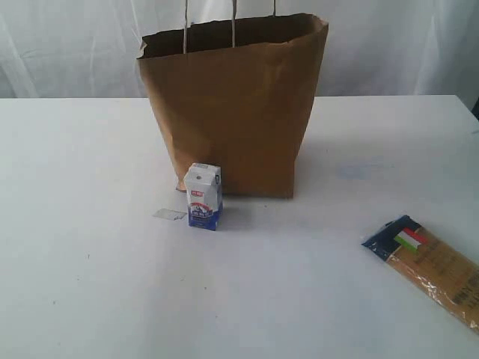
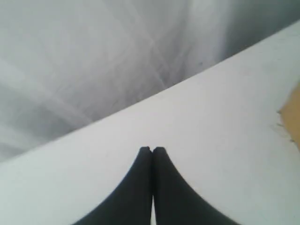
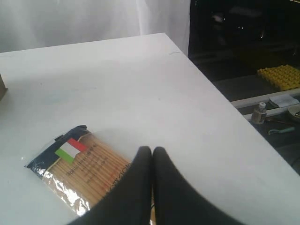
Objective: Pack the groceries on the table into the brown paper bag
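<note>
The tall brown paper bag point(image 1: 236, 105) stands open at the back middle of the white table point(image 1: 90, 284), its white handles up. A small white-blue carton point(image 1: 203, 196) stands upright just in front of the bag's left corner. The long pasta packet point(image 1: 434, 265) with an Italian flag lies flat at the right front; the right wrist view shows this packet point(image 3: 79, 166) partly under my shut right gripper point(image 3: 152, 149). My left gripper point(image 2: 152, 149) is shut and empty over bare table, a sliver of the bag point(image 2: 293, 117) at the view's edge. Neither gripper shows in the exterior view. The jars, can and pouch are out of view.
A small clear scrap point(image 1: 170, 215) lies left of the carton. White curtains point(image 1: 67, 45) hang behind the table. In the right wrist view the table's edge point(image 3: 220, 93) drops to a dark floor area with yellow items point(image 3: 279, 75).
</note>
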`<action>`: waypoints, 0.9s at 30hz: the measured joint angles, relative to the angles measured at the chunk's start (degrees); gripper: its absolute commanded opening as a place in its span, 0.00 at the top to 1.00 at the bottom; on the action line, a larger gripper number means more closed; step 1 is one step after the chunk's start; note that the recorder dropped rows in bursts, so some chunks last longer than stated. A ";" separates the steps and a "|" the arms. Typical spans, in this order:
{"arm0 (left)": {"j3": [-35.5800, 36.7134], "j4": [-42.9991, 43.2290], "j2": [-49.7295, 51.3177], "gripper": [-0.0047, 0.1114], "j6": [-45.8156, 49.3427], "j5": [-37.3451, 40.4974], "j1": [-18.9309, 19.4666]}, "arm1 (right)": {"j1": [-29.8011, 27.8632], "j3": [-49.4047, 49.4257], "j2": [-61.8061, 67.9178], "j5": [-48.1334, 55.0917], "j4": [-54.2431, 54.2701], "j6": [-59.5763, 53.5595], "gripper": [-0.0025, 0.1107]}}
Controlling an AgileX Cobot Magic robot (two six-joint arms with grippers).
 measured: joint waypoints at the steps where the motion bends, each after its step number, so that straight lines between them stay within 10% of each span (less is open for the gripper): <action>1: 1.36 0.16 -0.24 0.96 -3.78 -0.89 2.64 | 0.00 0.00 0.00 0.00 0.00 0.00 0.98; 6: 17.68 0.29 -11.64 0.96 -17.69 -10.60 14.68 | 0.00 0.00 0.00 0.00 0.00 0.00 0.98; 13: 48.92 -2.23 -44.97 0.96 -18.87 -30.79 15.00 | 0.00 0.00 0.00 0.00 0.00 0.00 0.98; 27: 64.44 -2.89 -76.21 0.96 -18.00 -21.83 15.00 | 0.54 0.00 0.00 0.00 0.00 0.00 0.98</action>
